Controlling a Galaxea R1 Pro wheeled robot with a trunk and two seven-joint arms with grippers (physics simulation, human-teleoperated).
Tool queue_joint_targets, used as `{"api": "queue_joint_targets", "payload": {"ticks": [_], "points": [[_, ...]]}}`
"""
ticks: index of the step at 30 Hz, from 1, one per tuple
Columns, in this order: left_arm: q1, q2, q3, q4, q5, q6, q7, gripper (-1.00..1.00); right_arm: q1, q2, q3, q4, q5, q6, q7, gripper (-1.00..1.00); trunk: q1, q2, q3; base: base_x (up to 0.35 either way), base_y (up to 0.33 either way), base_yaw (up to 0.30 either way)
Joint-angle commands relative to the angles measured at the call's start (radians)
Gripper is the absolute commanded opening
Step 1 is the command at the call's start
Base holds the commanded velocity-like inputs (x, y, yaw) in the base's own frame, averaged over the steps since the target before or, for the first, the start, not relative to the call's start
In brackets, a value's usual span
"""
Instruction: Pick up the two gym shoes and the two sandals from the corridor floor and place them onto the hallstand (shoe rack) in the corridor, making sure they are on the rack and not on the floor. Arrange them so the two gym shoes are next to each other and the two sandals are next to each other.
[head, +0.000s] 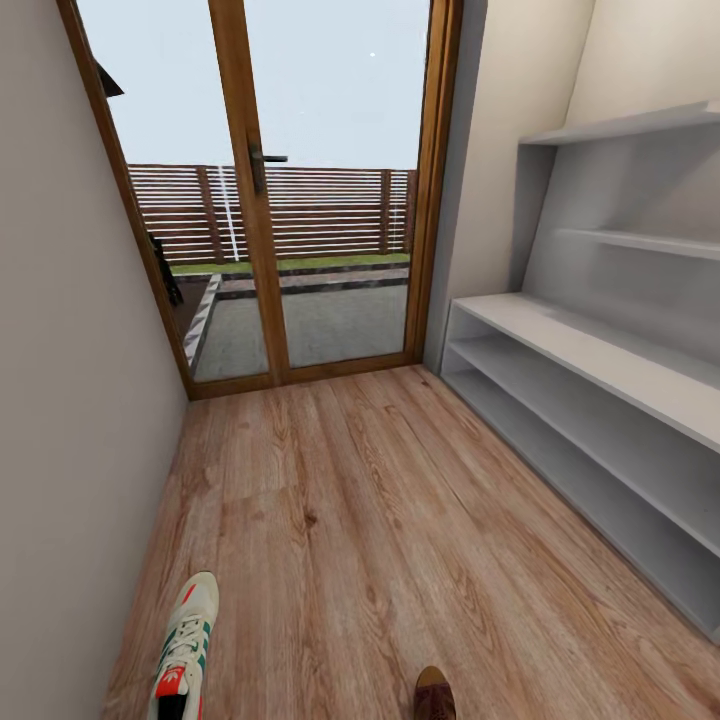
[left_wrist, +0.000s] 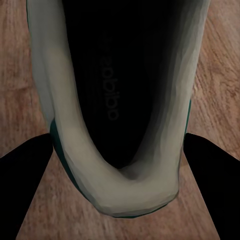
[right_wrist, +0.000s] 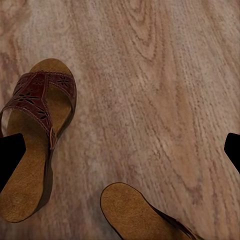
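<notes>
Corridor: narrow, plain white walls. The corridor floor (head: 380, 520) is light brown plank laminate with bold grain and knots. At its far end stands a wood-framed glass door (head: 330, 190) with a dark lever handle; a slatted fence shows through the panes.

The hallstand (head: 600, 400) runs along the wall to the right of the door: a long, low, pale grey-white bench with a flat top and two open shelf levels, with staggered floating shelves above. Nothing rests on the visible part.

One gym shoe (head: 185, 645) lies on the floor well short of the door, near the left wall. White upper, green side stripes, red-orange tongue patch. Right of it, the rounded brown edge of a sandal (head: 434, 694) shows, cut off by the frame.

Left wrist view: the left tool (left_wrist: 120, 175) hovers over a gym shoe's (left_wrist: 75, 125) mouth. Padded off-white collar, dark insole with faint lettering, green edging. The dark fingers (left_wrist: 25, 185) stand spread on either side of the heel; contact is unclear, probably none.

Right wrist view: two sandals on the planks, near each other but apart. One sandal (right_wrist: 35, 145) has a wide dark red-brown cut-work strap and grainy tan footbed; the other sandal (right_wrist: 135, 215) shows mostly its rounded footbed. The right tool (right_wrist: 122, 150) is spread wide, holding nothing.
</notes>
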Motion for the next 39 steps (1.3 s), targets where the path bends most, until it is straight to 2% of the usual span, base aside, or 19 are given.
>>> {"api": "queue_joint_targets", "payload": {"ticks": [1, 39], "points": [[-0.001, 0.000, 0.009, 0.001, -0.004, -0.002, -0.007, -1.00, -0.001, 0.001, -0.006, 0.001, 0.009, -0.003, 0.001, 1.00, 0.000, 0.000, -0.001, 0.000, 0.000, 0.000], [-0.001, -0.001, 0.009, 0.001, -0.005, -0.003, -0.008, -1.00, -0.001, 0.001, -0.006, 0.001, 0.008, -0.003, 0.001, 1.00, 0.000, 0.000, -0.001, -0.008, 0.039, 0.000]]}}
